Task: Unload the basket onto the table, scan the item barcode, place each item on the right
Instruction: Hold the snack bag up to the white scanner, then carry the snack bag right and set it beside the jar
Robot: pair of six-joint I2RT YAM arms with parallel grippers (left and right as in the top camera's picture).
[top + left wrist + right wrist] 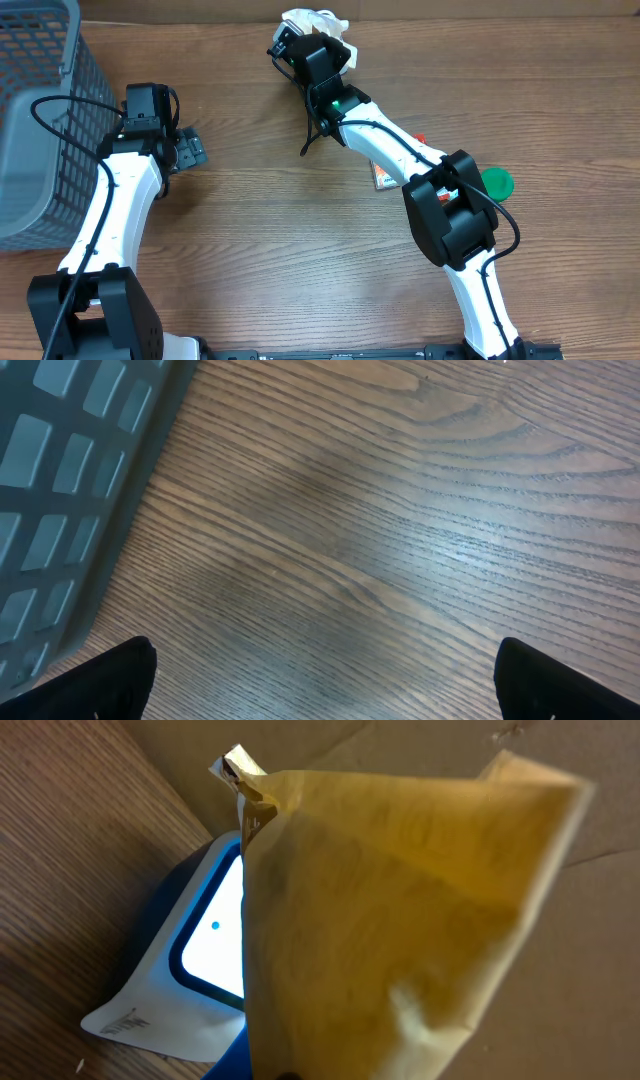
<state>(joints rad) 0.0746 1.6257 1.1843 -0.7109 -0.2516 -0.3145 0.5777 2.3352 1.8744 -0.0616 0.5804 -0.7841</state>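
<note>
The item (400, 920) is a yellow-brown paper packet that fills most of the right wrist view. It hangs in front of a blue and white scanner (160, 1000) whose window (215, 950) glows white. In the overhead view the item (322, 22) looks pale at the table's far edge, with my right gripper (305, 45) shut on it; its fingers are hidden behind the packet. No barcode on the item can be made out. My left gripper (190, 150) hovers open over bare wood beside the basket, its dark fingertips (120, 680) far apart with nothing between them.
A grey mesh basket (40, 120) stands at the far left, its wall (70, 490) close to the left gripper. Under the right arm lie a flat card (383, 176) and a green disc (496, 182). Brown cardboard backs the scanner (560, 970).
</note>
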